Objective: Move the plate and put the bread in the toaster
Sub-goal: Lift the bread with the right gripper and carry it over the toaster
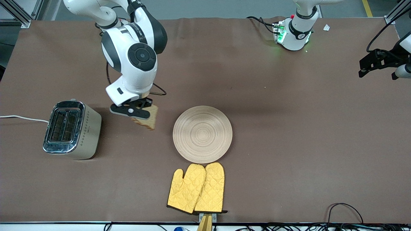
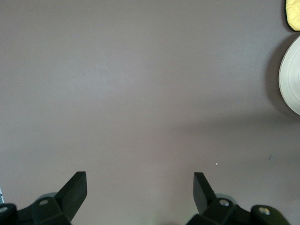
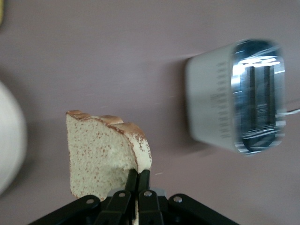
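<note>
My right gripper [image 1: 138,113] is shut on the bread [image 1: 148,119], a white slice with a brown crust held up in the air over the table between the toaster and the plate. In the right wrist view the bread [image 3: 101,150] stands on edge, pinched at its crust by my right gripper [image 3: 137,176]. The beige toaster [image 1: 72,129] with a chrome two-slot top stands toward the right arm's end; it also shows in the right wrist view [image 3: 236,96]. The pale wooden plate [image 1: 202,134] lies at mid-table. My left gripper [image 1: 379,64] is open and empty, waiting high over the left arm's end.
Two yellow oven mitts [image 1: 197,187] lie nearer the front camera than the plate, touching its rim. The toaster's white cord [image 1: 22,118] runs off the table's end. The left wrist view shows bare brown table, the plate's edge [image 2: 291,77] and a mitt corner [image 2: 293,14].
</note>
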